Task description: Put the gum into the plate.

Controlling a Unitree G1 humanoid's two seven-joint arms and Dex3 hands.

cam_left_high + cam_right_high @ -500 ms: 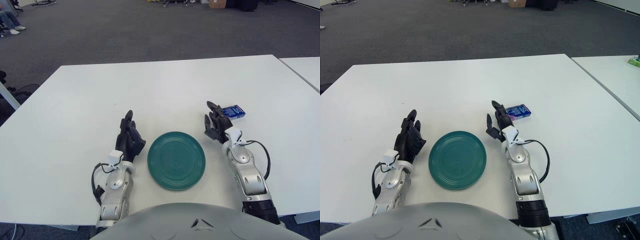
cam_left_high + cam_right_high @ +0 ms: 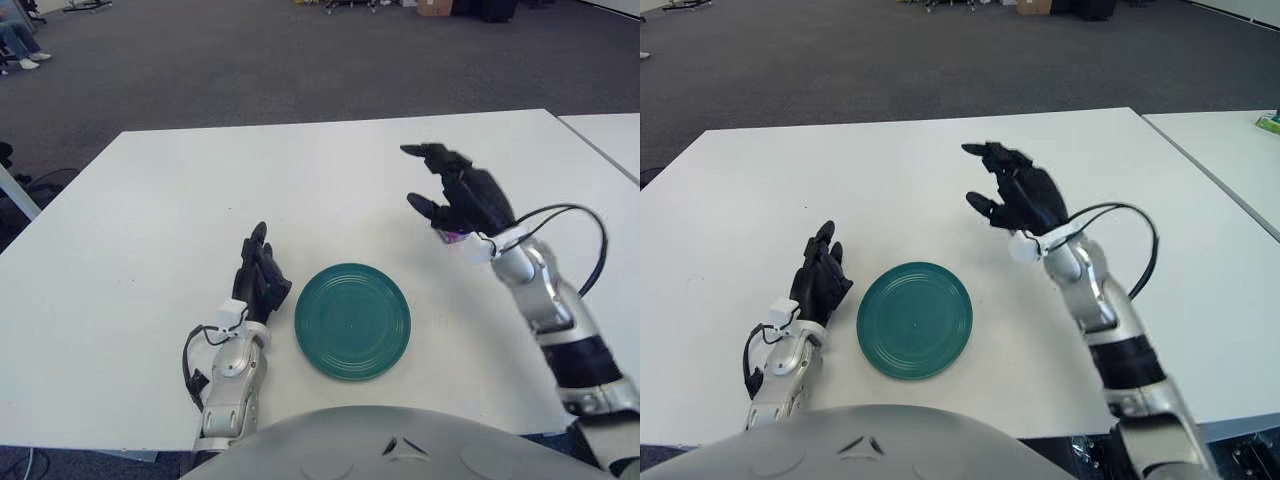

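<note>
A round dark green plate point(image 2: 352, 320) lies on the white table point(image 2: 170, 200) near the front edge. My right hand point(image 2: 455, 195) is raised above the table to the right of and beyond the plate, with its fingers spread and nothing in them. The blue gum pack shows only as a sliver in the left eye view; the raised right hand covers most of the spot where it lay. My left hand point(image 2: 258, 275) rests on the table just left of the plate, fingers relaxed and empty.
A second white table point(image 2: 612, 135) stands close to the right, with a narrow gap between the two. Grey carpet floor lies beyond the far edge. My right arm's black cable point(image 2: 580, 230) loops beside the forearm.
My right hand has moved up and forward over the gum pack, which is now mostly hidden behind it. The left hand and plate have not moved.
</note>
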